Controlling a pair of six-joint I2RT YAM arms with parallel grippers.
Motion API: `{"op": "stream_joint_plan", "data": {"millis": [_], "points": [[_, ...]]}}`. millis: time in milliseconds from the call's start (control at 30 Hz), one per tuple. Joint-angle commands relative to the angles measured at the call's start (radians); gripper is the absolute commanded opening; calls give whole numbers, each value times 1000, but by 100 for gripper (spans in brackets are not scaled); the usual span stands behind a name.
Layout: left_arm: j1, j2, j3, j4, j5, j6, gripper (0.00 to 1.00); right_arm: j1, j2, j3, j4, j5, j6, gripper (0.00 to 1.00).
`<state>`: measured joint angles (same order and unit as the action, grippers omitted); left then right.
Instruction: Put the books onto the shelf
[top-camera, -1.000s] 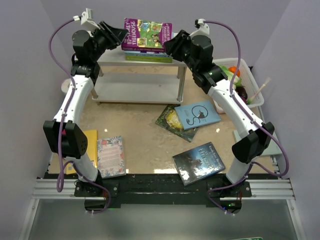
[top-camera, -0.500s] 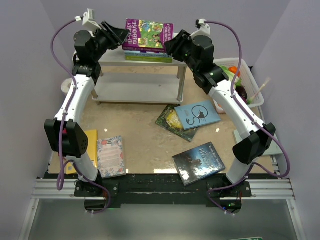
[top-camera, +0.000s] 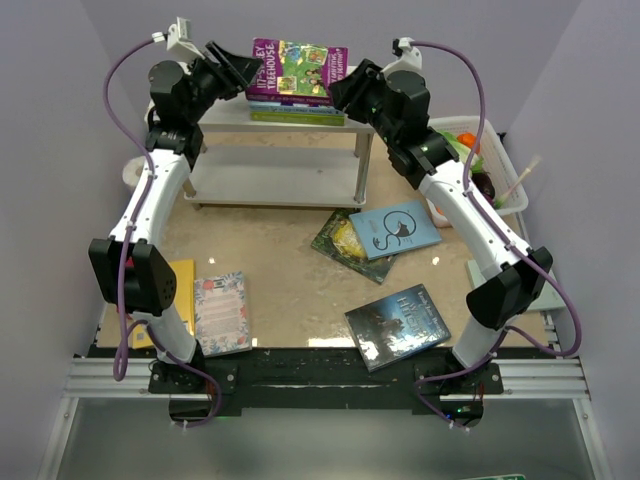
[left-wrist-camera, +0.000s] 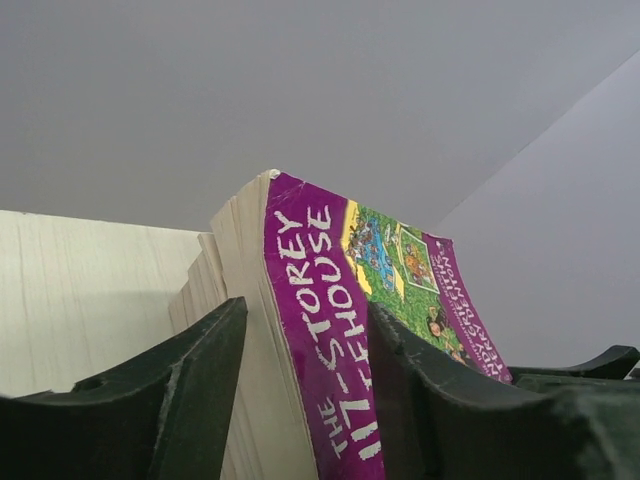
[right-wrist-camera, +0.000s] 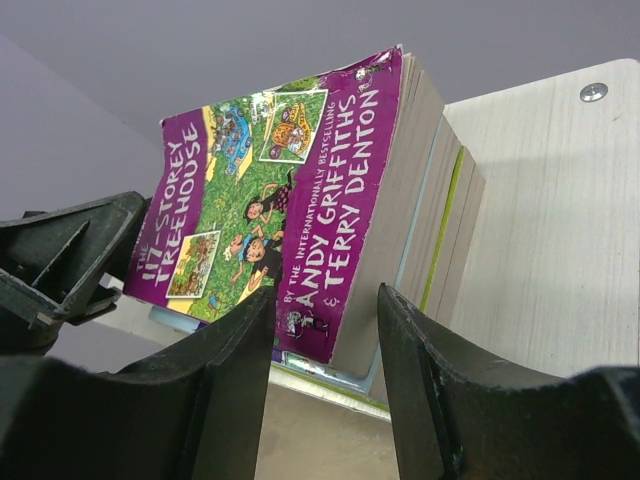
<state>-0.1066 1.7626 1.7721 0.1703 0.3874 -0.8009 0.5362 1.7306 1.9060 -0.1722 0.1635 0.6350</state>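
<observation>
Purple book (top-camera: 296, 72) lay atop the stack on the shelf (top-camera: 280, 175). My left gripper (left-wrist-camera: 305, 310) and right gripper (right-wrist-camera: 325, 300) each straddled one end of it, but neither wrist view told whether they pinched it. Only overhead showed the light-blue book (top-camera: 395, 230) and dark grey book (top-camera: 398, 325) on the bench (top-camera: 290, 270).

i see pale lilac walls (top-camera: 60, 150) on three sides of a sandy speckled tabletop (top-camera: 290, 270). the light is soft and even. an aluminium rail (top-camera: 100, 378) runs along the near edge, a grey floor (top-camera: 300, 450) below it.
</observation>
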Motion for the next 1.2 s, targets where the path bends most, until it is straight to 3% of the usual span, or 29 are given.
{"op": "stream_joint_plan", "data": {"millis": [0,33,133,333,433,567,733,967,1033,1167], "points": [[-2,-44,20,32,-5,6,69,1,-65,2,14,5,-12,51],[14,-55,15,22,-15,2,80,1,-68,1,13,23,-14,52],[68,-77,10,-1,-48,-21,96,-10,-92,-8,0,51,-12,56],[194,-158,-61,-53,-100,-95,100,-64,-175,-33,-55,116,-5,61],[211,-291,-198,-142,-237,-104,100,-71,-352,-216,-29,157,-12,62],[191,-521,-462,-204,-354,-129,100,-73,-633,-716,117,140,9,61],[-129,-763,-808,-251,-536,-72,100,-71,-792,-1034,86,58,35,59],[-399,-819,-1206,-278,-509,-162,100,-73,-841,-1280,-80,24,86,61],[-465,-827,-1344,-186,-455,-224,100,-73,-874,-1346,-75,10,136,63],[-530,-835,-1514,78,-352,-305,100,-71,-986,-1597,148,-77,375,66]]}}
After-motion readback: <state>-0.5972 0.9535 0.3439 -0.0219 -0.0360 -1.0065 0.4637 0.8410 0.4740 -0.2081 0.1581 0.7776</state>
